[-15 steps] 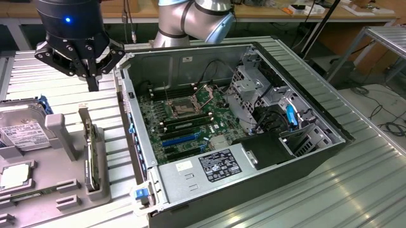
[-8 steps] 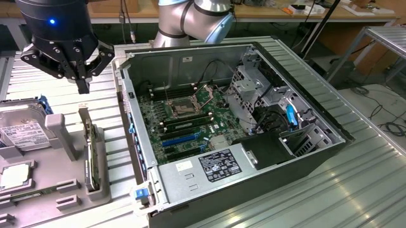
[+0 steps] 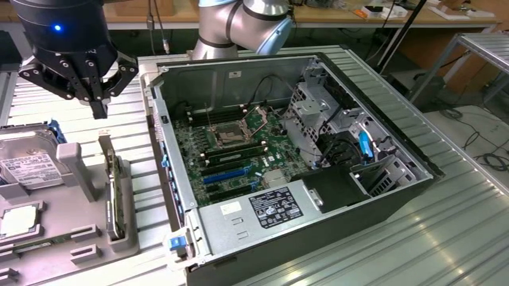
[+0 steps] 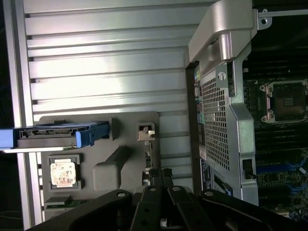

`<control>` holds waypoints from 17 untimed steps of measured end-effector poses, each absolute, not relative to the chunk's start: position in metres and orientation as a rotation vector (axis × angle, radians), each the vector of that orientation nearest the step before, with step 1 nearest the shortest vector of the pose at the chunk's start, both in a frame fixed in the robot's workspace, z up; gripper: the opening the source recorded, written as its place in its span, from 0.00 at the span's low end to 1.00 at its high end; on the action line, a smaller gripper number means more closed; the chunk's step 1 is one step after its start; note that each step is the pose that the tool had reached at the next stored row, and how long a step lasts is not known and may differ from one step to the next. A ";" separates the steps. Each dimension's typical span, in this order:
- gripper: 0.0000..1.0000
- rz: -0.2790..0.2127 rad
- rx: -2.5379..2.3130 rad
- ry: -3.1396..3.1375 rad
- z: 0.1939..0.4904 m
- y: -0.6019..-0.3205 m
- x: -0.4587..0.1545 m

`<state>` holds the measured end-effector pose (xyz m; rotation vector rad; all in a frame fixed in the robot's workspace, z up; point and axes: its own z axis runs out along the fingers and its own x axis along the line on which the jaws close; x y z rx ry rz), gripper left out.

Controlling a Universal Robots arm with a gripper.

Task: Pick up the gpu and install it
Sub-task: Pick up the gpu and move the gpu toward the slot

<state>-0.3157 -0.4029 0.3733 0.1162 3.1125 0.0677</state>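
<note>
The gpu [image 3: 116, 193] stands on edge in a slot of the gray tray [image 3: 78, 173], outside the computer case [image 3: 238, 62], on the exterior view's left. The slot hides its lower edge. In the wrist view the gpu [image 4: 146, 135] shows edge-on as a thin strip, its near part covered by the gripper [image 4: 160, 186]. The gripper [image 3: 99, 110] hangs just above the card's farther end, jaws pressed together and holding nothing. Beside the tray slot, the hard drive [image 3: 28, 170] is cut off by the frame edge.
</note>
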 end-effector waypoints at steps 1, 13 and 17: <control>0.11 0.068 0.116 3.113 0.373 -0.403 -0.316; 0.11 0.068 0.116 3.113 0.372 -0.417 -0.316; 0.11 0.068 0.116 3.113 0.372 -0.424 -0.316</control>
